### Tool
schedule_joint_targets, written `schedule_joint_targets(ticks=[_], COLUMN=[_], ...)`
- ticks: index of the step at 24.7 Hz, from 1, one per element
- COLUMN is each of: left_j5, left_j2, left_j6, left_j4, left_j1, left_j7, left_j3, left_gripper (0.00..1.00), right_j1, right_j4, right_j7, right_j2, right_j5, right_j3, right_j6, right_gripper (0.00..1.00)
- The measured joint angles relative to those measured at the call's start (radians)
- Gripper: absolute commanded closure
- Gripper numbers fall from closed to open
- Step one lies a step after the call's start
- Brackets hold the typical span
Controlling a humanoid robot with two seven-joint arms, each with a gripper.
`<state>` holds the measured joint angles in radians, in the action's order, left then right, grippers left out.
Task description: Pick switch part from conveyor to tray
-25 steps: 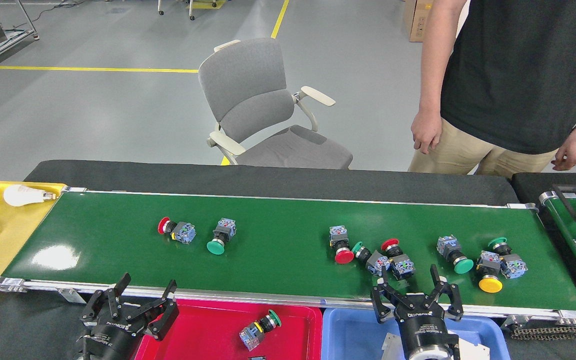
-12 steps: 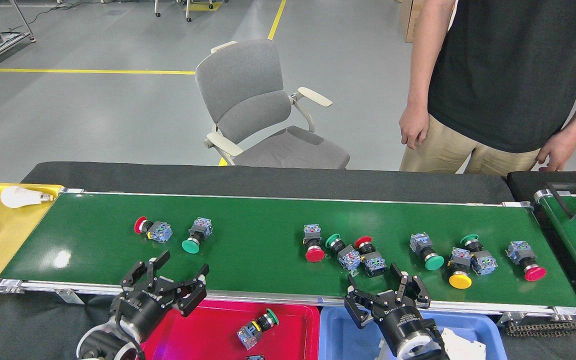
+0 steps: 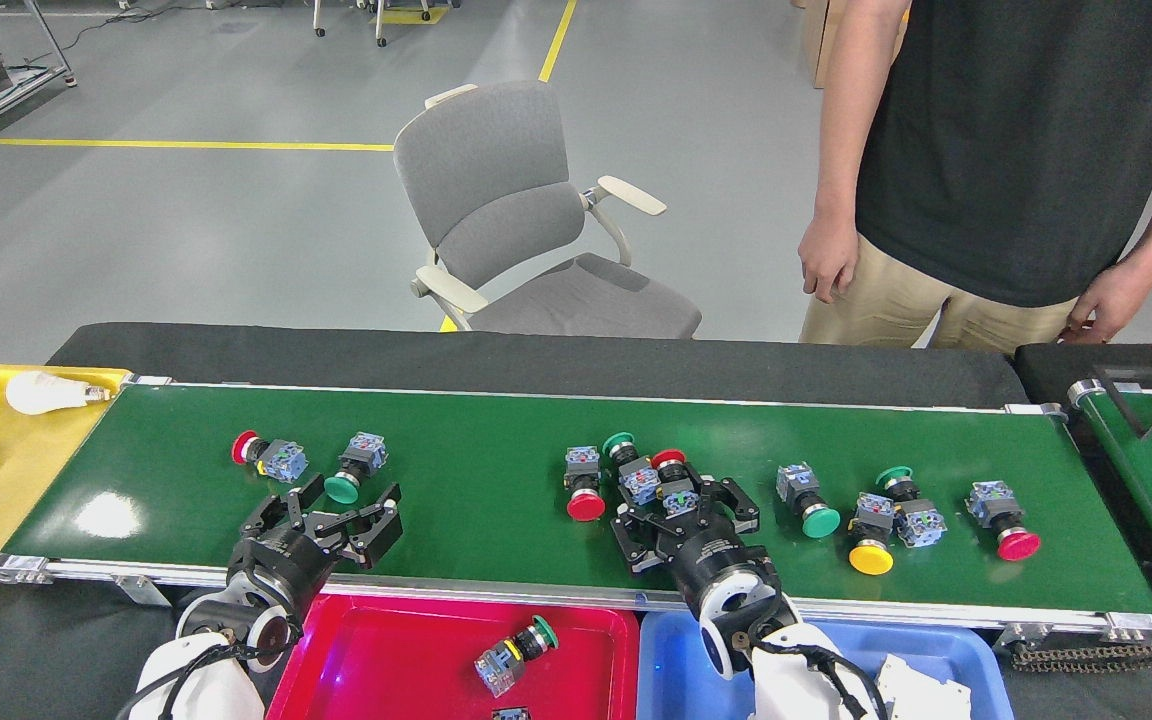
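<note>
The right gripper (image 3: 684, 512) is closing over the conveyor (image 3: 496, 420), its dark fingers straddling the near end of a red-capped switch part (image 3: 674, 478); whether the pads touch or clamp it I cannot tell. A green-capped switch part (image 3: 630, 464) lies against that one on its left, and a red mushroom switch (image 3: 583, 484) sits just beside them, so the spot is crowded. The left gripper (image 3: 333, 518) is open and holds nothing, hovering at the near rail with a green mushroom switch (image 3: 353, 467) just beyond its fingertips and a red one (image 3: 266, 456) further left. To the right, more switches are scattered along the belt: a green one (image 3: 807, 500), a yellow one (image 3: 870, 537) touching a green-topped neighbour (image 3: 908, 504), and a red one (image 3: 1004, 520). The far edge of the belt is bare. Below the near rail sit a red tray (image 3: 386, 660) with one switch (image 3: 512, 657) already in it and a blue tray (image 3: 671, 660). A person (image 3: 1016, 160) stands behind the worktop (image 3: 536, 355).
</note>
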<state>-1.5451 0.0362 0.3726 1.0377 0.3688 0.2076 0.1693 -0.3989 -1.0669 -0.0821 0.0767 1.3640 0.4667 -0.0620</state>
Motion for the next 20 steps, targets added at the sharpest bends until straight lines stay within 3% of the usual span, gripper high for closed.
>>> schedule_joint_targets(ticks=[2, 5, 10, 11, 12, 13, 17, 19, 20], left_j5=[0.000, 0.000, 0.007, 0.009, 0.016, 0.031, 0.070, 0.072, 0.072], left_j2=[0.000, 0.010, 0.011, 0.011, 0.010, 0.010, 0.004, 0.007, 0.008], left_j6=[-0.063, -0.142, -0.181, -0.184, -0.173, -0.149, 0.027, 0.184, 0.257], left_j4=[-0.047, -0.125, -0.146, -0.139, -0.120, -0.086, 0.161, 0.321, 0.394], left_j1=[0.026, 0.064, 0.062, 0.055, 0.042, 0.018, -0.162, -0.273, -0.334], left_j7=[-0.023, -0.071, -0.133, -0.139, -0.142, -0.143, -0.144, -0.141, -0.139], left_j3=[0.001, 0.003, 0.003, 0.003, 0.003, 0.003, -0.004, -0.028, -0.040], left_gripper=[0.27, 0.46, 0.75, 0.82, 0.85, 0.87, 0.85, 0.75, 0.61], right_j1=[0.000, 0.006, 0.150, 0.186, 0.211, 0.238, 0.291, 0.293, 0.299], right_j4=[0.000, -0.037, -0.292, -0.345, -0.383, -0.414, -0.453, -0.470, -0.488], right_j7=[0.000, 0.000, 0.002, 0.002, 0.002, 0.002, 0.004, 0.005, 0.005], right_j2=[0.003, 0.007, -0.007, -0.026, -0.047, -0.066, -0.070, -0.066, -0.066], right_j5=[0.000, 0.001, 0.003, 0.007, 0.014, 0.027, 0.053, 0.054, 0.055], right_j3=[0.001, 0.004, 0.137, 0.195, 0.245, 0.293, 0.372, 0.373, 0.373], right_j6=[-0.004, -0.007, -0.008, -0.006, -0.006, -0.005, -0.002, 0.001, 0.003], right_gripper=[0.98, 0.98, 0.98, 0.92, 0.59, 0.00, 0.00, 0.00, 0.00])
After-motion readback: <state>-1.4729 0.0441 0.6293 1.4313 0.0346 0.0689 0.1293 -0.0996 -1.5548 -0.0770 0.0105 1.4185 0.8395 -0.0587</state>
